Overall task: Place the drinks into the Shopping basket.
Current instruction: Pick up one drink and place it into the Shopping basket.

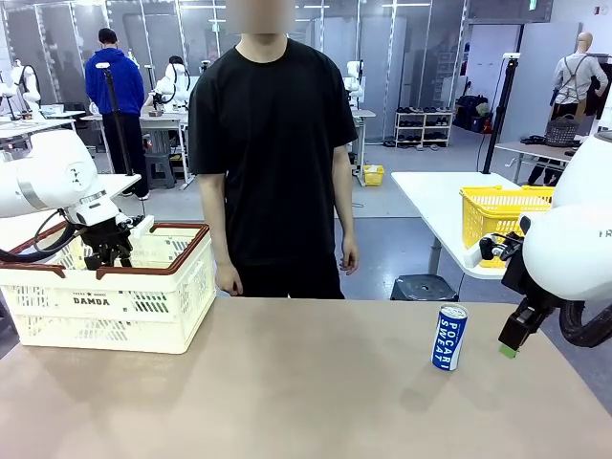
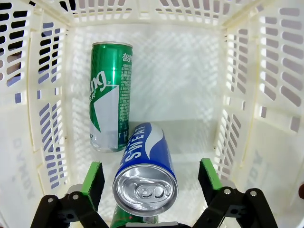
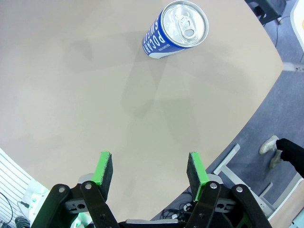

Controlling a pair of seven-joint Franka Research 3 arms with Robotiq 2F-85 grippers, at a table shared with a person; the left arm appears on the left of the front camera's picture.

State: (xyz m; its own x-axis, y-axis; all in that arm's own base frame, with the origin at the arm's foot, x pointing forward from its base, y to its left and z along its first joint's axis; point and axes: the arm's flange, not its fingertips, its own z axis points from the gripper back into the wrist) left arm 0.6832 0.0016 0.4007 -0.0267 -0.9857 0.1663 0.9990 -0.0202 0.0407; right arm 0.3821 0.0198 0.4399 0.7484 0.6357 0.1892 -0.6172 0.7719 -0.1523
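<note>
The cream Shopping basket with a brown rim stands at the table's left. My left gripper hangs inside it, open. In the left wrist view a green drink can lies on the basket floor near one slotted wall. A blue can sits tilted between the green pads with a gap on each side. A further blue Pocari Sweat can stands upright on the table's right. My right gripper hovers just right of it, open and holding nothing.
A person in black stands at the far edge, hands down. A yellow mesh basket sits on a white table behind my right arm. The brown tabletop stretches between basket and can. The table's edge runs close to my right gripper.
</note>
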